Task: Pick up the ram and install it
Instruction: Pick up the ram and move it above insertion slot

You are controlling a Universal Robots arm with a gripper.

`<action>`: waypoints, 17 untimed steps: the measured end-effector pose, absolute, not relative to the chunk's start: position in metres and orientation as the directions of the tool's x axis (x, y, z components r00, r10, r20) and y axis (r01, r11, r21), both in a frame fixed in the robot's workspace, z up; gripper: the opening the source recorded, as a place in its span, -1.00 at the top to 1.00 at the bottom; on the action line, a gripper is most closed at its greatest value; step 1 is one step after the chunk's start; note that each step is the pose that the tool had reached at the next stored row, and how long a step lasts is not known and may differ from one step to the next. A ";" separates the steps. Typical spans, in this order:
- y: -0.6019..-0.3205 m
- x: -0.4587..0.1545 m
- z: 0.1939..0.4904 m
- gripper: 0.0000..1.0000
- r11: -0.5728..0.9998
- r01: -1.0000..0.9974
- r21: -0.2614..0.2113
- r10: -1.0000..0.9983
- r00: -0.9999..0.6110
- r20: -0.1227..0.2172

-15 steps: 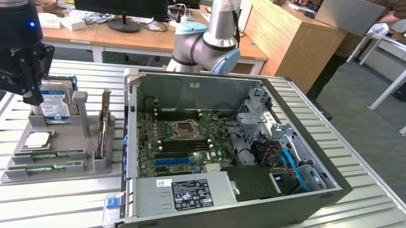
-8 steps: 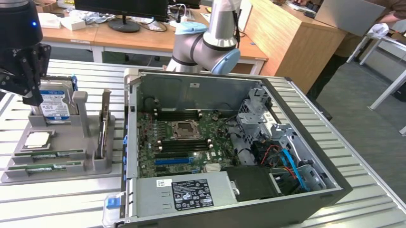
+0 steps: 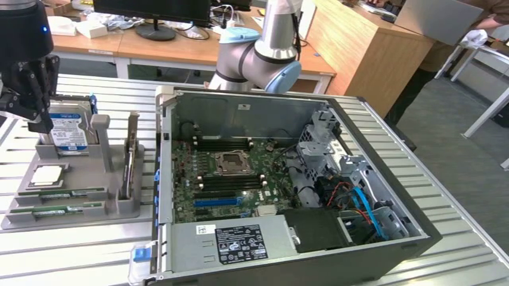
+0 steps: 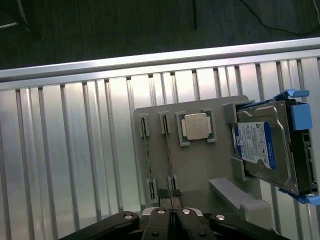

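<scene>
Task is at its start: nothing is picked up, nothing installed. The claw [image 3: 37, 122] is hanging with its fingers pressed together and pinching nothing, at 10 o'clock in the exterior view, above the ram end of the grey tray [image 3: 83, 177], off to the side of the standing hard drive. The tray is sitting on the slatted surface [image 3: 71, 256] at 9 o'clock from the open case [image 3: 238, 116]. One ram [image 3: 61, 193] and a second ram [image 3: 56, 210] are standing on edge in the tray's grooves, at 7 o'clock from the drive and well below the claw, with the CPU [image 3: 46, 174] just beside them. In the wrist view the tips are meeting over the tray's grooved end. The memory slots [image 3: 226, 144] on the motherboard [image 3: 230, 179] are looking empty. Both the pick and the install are remaining.
</scene>
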State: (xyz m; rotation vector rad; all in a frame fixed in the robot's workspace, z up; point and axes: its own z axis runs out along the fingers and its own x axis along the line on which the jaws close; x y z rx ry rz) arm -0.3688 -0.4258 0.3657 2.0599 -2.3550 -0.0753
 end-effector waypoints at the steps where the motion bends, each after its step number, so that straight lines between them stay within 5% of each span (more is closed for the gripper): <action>1: -0.426 -0.369 0.366 0.80 0.132 -0.990 0.044 -0.991 -0.133 -0.023; 17: -0.426 -0.369 0.366 0.77 0.132 -0.990 0.044 -0.991 -0.133 -0.023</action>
